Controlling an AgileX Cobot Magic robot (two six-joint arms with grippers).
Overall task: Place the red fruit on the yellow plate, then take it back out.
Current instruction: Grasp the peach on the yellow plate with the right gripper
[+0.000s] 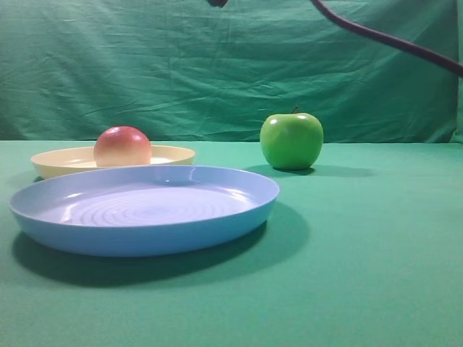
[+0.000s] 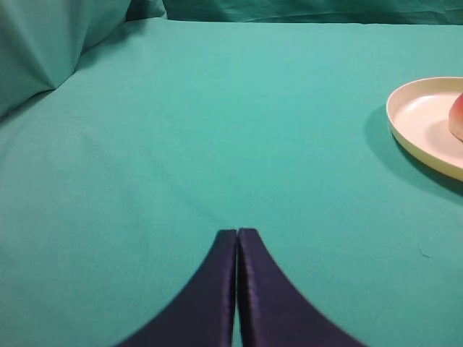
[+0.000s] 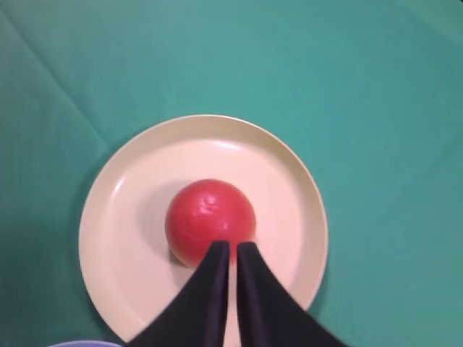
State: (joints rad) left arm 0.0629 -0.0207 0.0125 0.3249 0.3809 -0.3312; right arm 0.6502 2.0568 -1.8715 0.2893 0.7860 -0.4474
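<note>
Your red fruit (image 1: pixel 122 146) sits on the yellow plate (image 1: pixel 166 154), at the far left of the green-draped table (image 1: pixel 376 253). It rests near the plate's centre, red side up and paler below; it is close to round, so no long axis can be told. From the right wrist view, bare plate rim (image 3: pixel 289 155) rings the fruit on every side.

Your right gripper (image 3: pixel 232 246) hangs above the fruit with a slim gap between its fingertips, holding nothing. Your left gripper (image 2: pixel 237 233) has its fingers pressed together, empty, over bare cloth, with the plate off to its right.

The blue plate (image 1: pixel 145 231) lies just nearer than the yellow one. The green apple (image 1: pixel 291 140) stands well apart to the right. Open cloth spreads right of the blue plate.
</note>
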